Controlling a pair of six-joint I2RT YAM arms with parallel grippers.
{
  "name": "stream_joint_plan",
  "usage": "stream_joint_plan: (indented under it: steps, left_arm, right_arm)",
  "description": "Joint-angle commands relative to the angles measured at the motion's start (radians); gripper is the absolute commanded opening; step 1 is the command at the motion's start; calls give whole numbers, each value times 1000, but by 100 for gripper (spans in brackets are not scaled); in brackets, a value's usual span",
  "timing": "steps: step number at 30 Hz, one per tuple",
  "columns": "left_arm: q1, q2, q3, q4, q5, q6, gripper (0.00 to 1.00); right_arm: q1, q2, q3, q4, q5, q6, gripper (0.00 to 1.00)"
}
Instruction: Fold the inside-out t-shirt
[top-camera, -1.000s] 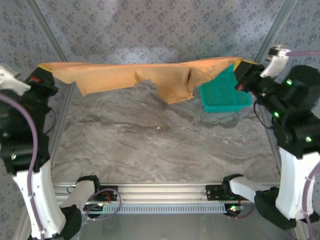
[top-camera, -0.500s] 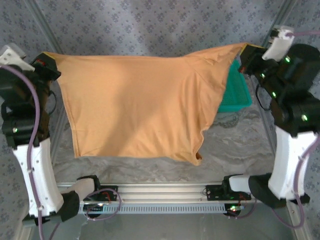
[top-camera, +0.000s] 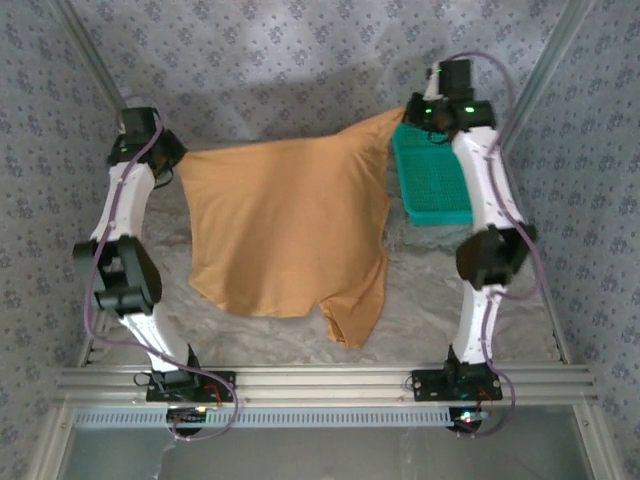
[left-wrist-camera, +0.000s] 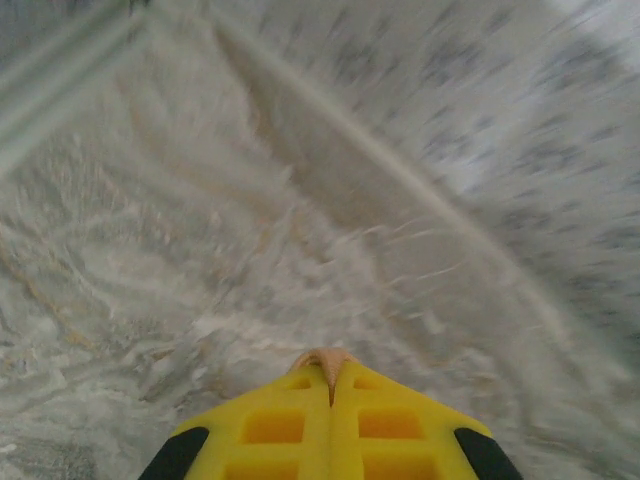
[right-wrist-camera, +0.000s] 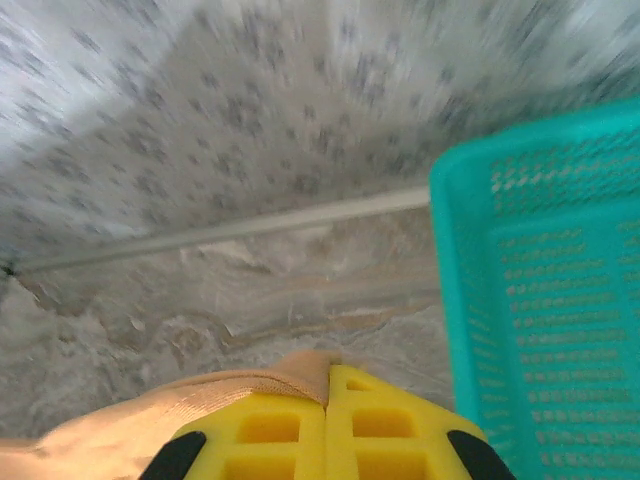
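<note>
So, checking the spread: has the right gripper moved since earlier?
Yes: the right gripper, pinching the t-shirt, crossed leftward from the right side of the teal basket to its far left corner.

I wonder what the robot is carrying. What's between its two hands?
The inside-out t-shirt stretches from the left gripper to the right gripper, both pinching its top edge, seen in the top view.

We've got the tan-orange shirt (top-camera: 290, 230) spread wide across the far side, hung by its two far corners, one sleeve drooping toward the near right.
</note>
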Motion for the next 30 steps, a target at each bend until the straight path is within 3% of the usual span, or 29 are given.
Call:
stream_joint_plan:
  steps: [1, 6, 7, 8, 9, 11, 13, 15, 17, 19, 25, 30]
  left_arm:
    - [15, 82, 50, 28, -16, -9, 0]
    - [21, 290, 201, -3, -11, -16, 1]
    - [23, 338, 260, -33, 2, -18, 10]
    - [23, 371, 310, -57, 9, -18, 23]
    - [23, 405, 364, -90, 15, -16, 35]
    - [24, 456, 471, -177, 19, 0, 46]
    - [22, 472, 557, -273, -14, 8, 51]
    - [13, 430, 549, -310, -66, 3, 52]
    - [-5, 345, 471, -311, -107, 1, 52]
    - [-43, 208, 290, -245, -109, 1, 52]
    - [-148, -111, -345, 77, 134, -98, 51]
    - [-175, -174, -616, 203, 190, -132, 51]
  right_arm:
    - [27, 193, 187, -24, -15, 55, 0]
    - [6, 372, 243, 101, -25, 191, 0]
    - [3, 392, 246, 132, -24, 213, 0]
    - [6, 403, 246, 160, -29, 221, 9]
    - [8, 413, 246, 190, -42, 232, 24]
    - [3, 423, 250, 222, -100, 261, 56]
    - [-3, 415, 256, 234, -148, 296, 69]
    - [-1, 394, 258, 206, -166, 298, 70]
    - [7, 362, 249, 148, -178, 294, 70]
    - [22, 314, 196, 102, -182, 290, 67]
    - [121, 150, -101, 77, -201, 221, 54]
    - [225, -25, -473, 139, -153, 111, 54]
